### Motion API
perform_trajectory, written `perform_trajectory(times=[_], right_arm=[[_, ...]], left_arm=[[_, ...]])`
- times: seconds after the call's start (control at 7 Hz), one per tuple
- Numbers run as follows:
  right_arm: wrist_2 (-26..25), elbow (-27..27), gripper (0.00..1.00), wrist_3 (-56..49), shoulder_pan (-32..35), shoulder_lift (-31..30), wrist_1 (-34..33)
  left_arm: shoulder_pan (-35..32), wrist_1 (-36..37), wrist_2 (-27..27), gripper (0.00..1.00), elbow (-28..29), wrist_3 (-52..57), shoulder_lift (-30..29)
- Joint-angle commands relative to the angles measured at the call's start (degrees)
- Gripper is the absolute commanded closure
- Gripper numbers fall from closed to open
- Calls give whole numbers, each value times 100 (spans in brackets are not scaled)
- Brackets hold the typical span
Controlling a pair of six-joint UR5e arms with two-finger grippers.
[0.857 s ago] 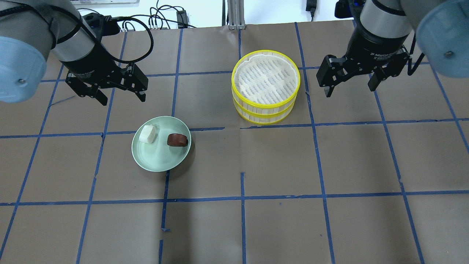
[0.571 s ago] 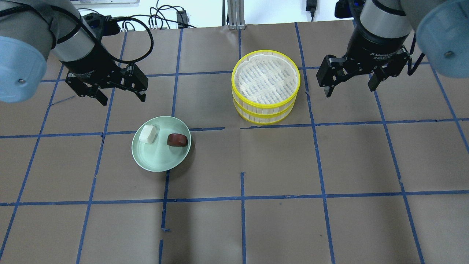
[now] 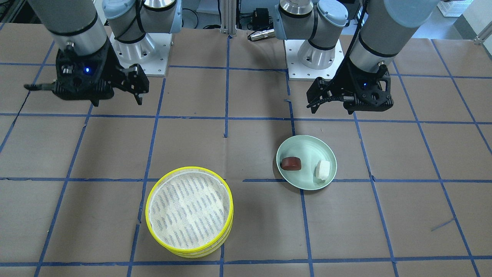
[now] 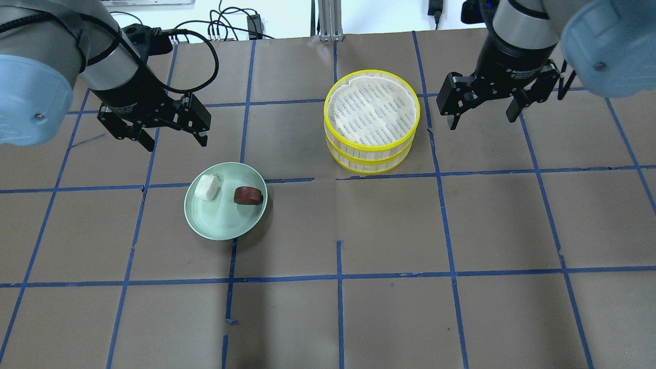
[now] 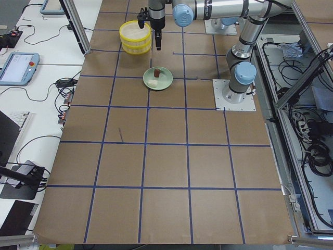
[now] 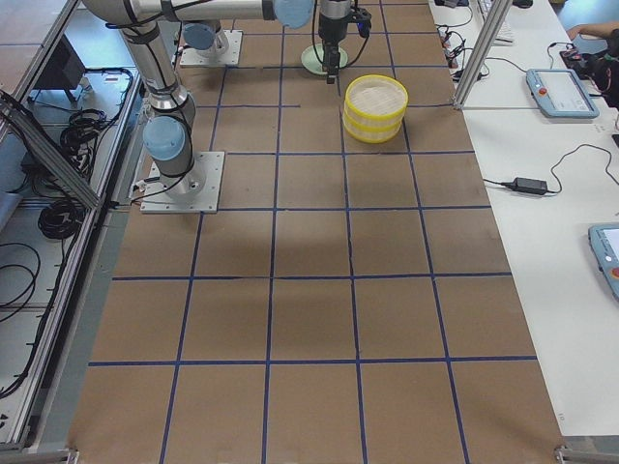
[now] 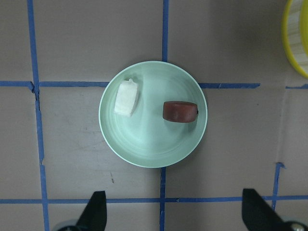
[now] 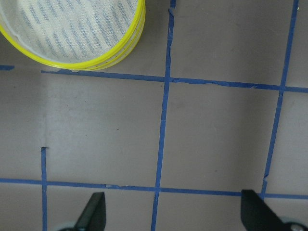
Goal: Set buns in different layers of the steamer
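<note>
Both arms are only now stirring: the left gripper (image 4: 175, 139), spread and empty, is edging toward the plate (image 4: 220, 228) holding the white bun (image 4: 207, 187) and brown bun (image 4: 248, 196), while the right gripper (image 4: 482, 119), also spread, is drifting toward the stacked, empty steamer (image 4: 371, 154).

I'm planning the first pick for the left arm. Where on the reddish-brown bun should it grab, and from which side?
Probably from straight above, the left pincer closing across the narrower width of the reddish-brown bun. It lies low inside the pale green plate, whose raised rim blocks a sideways approach; the white bun sits apart, leaving room to close.
</note>
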Motion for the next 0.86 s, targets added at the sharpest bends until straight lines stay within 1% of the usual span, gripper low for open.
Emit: perform_trajectory(times=[0.0,0.14,0.29,0.43,0.57,0.71], right_arm=[[111,-706,0,100,34,1281,-754],[111,-796,0,100,34,1696,-1216],[111,-780,0,161,86,2065,-1569],[93,-771,0,144,226,2112,-1616],[84,-701,1,135,219,2348,-1895],[76,-639,4,144,228,2489,-2045]], left_arm=[[-24,947,-115,0,-816,11,-289],[-15,1641,-63,0,-1248,46,-420],[3,2083,-27,0,-1452,107,-657],[29,2340,208,0,-1454,560,-990],[55,2769,358,0,-1463,930,-1402],[108,3060,368,0,-1463,969,-1754]])
